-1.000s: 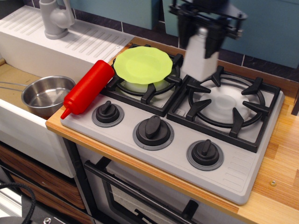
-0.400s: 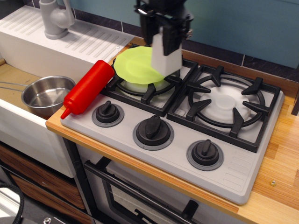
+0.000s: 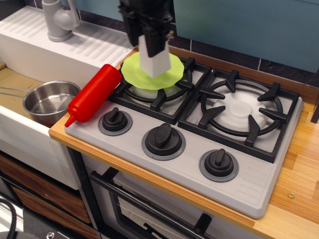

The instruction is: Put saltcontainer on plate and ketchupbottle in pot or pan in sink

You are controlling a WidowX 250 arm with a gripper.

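My gripper [image 3: 151, 35] is shut on the white saltcontainer [image 3: 154, 59] and holds it upright over the lime-green plate [image 3: 144, 73], which rests on the stove's back-left burner. Whether the shaker's base touches the plate I cannot tell. Its silver cap is hidden between my fingers. The red ketchupbottle [image 3: 93, 93] lies on its side at the stove's left edge, nozzle pointing toward the front left. The shiny steel pot [image 3: 50, 101] sits in the sink [image 3: 12, 84] at the left, its thin handle pointing left.
A grey faucet [image 3: 59, 19] stands on the ribbed white drainboard [image 3: 94, 42] behind the sink. Three black knobs [image 3: 163, 136] line the stove's front. The right burner [image 3: 242, 110] is bare. Wooden counter [image 3: 299, 169] lies at the right.
My gripper has carried the saltcontainer leftward from above the right burner to over the plate. The ketchupbottle and pot have not moved.
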